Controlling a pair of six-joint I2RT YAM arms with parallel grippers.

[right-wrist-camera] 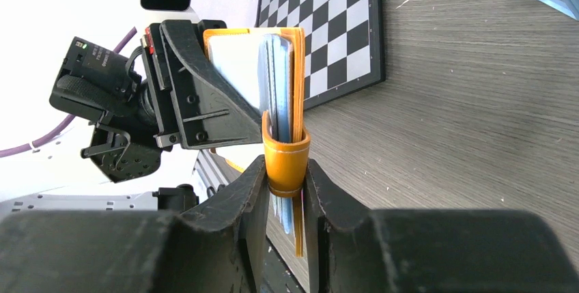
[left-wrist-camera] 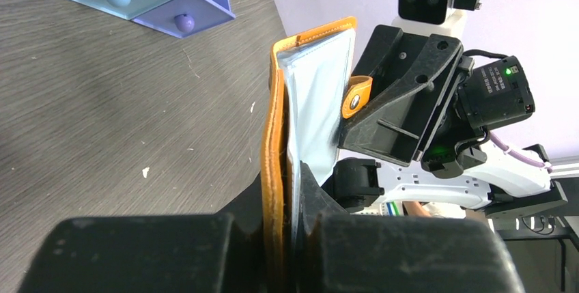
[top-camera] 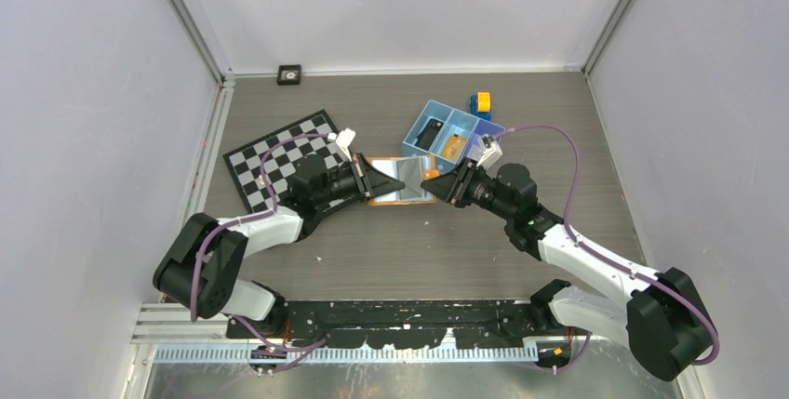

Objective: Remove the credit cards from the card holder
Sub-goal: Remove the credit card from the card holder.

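Orange and stitched along its rim, the card holder hangs open between the two claws, clear of the table, with one end in each. The left claw is squeezed tight on one cover, with the orange edge and a clear sleeve sandwiched between its fingers. The right claw stands narrow. Its fingers press either side of the closing tab, and the pack of greyish sleeves rises straight ahead of its tips. I cannot tell whether any card edge pokes out of a sleeve.

The step in hand looks like bracing the holder so that a card can be drawn. To do it well, the left claw should act purely as the anchor and hold firm without twisting. The right claw should give up the tab and pinch a single card edge rather than the whole pack. The pull should then run straight along the sleeve's mouth, directly away from the left claw. The plastic looks thin and slick, so catching a sleeve together with the card would likely drag the holder along or buckle it. The blue tray sits just behind the right claw, within easy reach.
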